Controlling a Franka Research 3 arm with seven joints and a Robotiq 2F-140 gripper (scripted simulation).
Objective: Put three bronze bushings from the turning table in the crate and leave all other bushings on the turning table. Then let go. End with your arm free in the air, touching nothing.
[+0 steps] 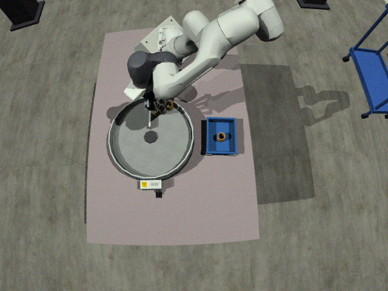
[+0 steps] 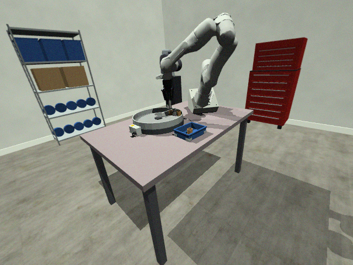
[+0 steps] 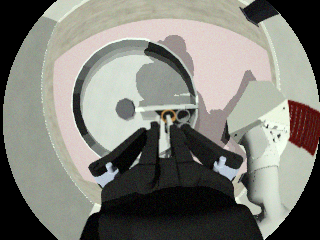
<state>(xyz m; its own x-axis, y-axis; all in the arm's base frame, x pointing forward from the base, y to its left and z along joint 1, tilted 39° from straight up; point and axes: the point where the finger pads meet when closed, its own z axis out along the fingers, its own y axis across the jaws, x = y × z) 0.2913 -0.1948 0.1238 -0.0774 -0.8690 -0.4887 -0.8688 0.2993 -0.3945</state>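
Top view shows me one bronze bushing [image 1: 220, 140] [image 2: 189, 131] inside the blue crate [image 1: 220, 153] [image 2: 180, 134], while my end effector [image 1: 150, 108] [image 2: 169, 107] [image 3: 163, 120], fingers nearly together and gripping nothing, points down among bushings at the turning table's [image 1: 156, 156] [image 2: 159, 127] [image 3: 100, 95] edge.

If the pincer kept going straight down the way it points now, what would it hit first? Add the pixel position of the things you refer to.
Probably the bronze bushing [image 2: 171, 112] [image 3: 175, 116] beside the divider bar [image 1: 150, 120] [image 3: 147, 108]: the pincer [image 1: 148, 107] [image 2: 170, 107] [image 3: 163, 120] lines up with its rim. Depth is unclear, so the bar is possible.
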